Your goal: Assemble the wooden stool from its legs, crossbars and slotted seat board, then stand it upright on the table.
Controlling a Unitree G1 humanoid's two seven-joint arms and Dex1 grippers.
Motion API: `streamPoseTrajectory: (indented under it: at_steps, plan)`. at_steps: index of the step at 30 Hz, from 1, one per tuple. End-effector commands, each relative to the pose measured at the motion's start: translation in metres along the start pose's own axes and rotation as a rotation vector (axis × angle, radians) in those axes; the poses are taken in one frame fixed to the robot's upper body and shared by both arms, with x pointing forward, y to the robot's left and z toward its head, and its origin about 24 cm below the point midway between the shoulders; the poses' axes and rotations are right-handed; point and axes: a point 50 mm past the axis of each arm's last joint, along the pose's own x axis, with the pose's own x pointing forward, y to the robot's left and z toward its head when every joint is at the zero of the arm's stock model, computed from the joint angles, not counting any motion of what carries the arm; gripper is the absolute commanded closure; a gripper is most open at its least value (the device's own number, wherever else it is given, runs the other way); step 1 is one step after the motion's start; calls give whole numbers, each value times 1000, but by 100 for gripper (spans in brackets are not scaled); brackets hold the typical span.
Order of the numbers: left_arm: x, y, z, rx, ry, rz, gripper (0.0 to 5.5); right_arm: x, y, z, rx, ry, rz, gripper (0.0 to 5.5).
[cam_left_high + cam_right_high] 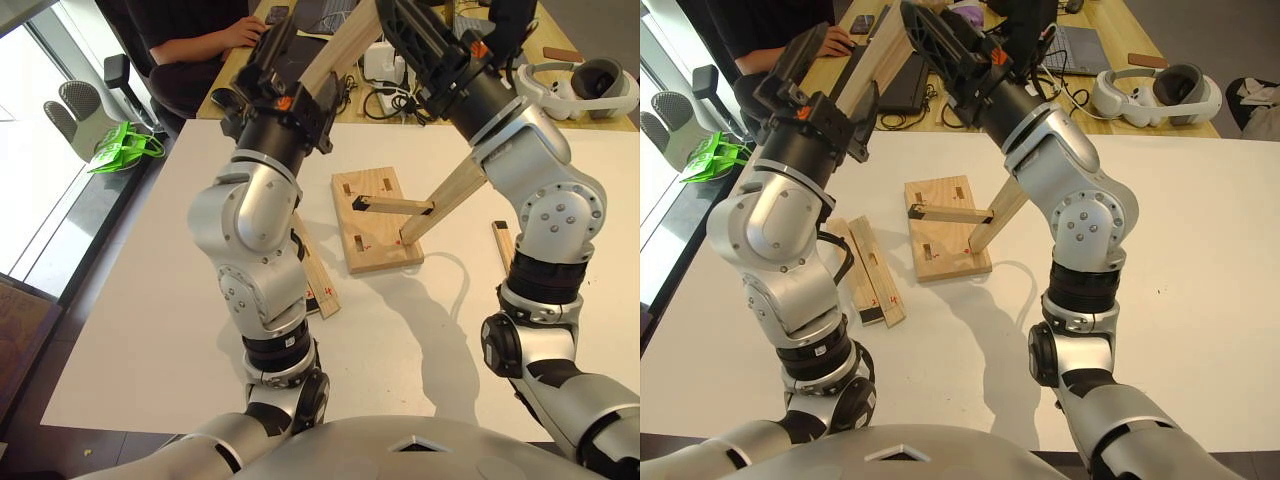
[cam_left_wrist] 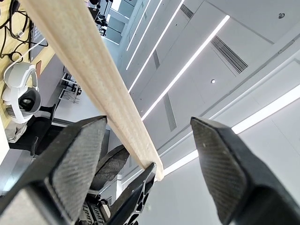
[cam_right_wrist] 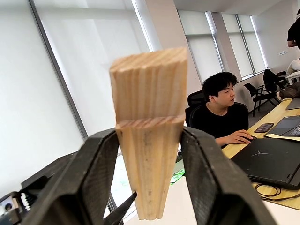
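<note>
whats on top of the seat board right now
A tilted leg stands at the near right corner of the seat board, joined to a crossbar reaching over the middle. The leg's upper end is hidden behind the right arm; whether its foot sits in a slot is unclear.

A: Pretty bright all round. Daylight pours in through the big windows (image 3: 61,70), and they're blown out nearly white.
B: Yeah, plus the ceiling light strips (image 2: 187,64) glow hard overhead. The white table (image 1: 150,330) is evenly lit, barely any glare on it.
</note>
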Motion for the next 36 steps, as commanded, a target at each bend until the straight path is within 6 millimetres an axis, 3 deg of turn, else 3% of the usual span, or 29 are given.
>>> streamPoseTrajectory:
  at_steps: [1,13,21,30,36]
  plan:
    - [0,4,0,-60,-7,3,219,-8,4,7,5,0,67,348]
    - [-3,-2,16,-9,-26,5,219,-52,-11,47,-163,120,324,348]
    - [-6,0,8,58,49,27,219,-68,-7,42,-184,184,453,348]
    - [-13,5,13,274,21,58,326,-75,-14,43,-311,262,508,348]
    - [-17,8,10,275,5,90,409,-76,-18,41,-430,278,526,348]
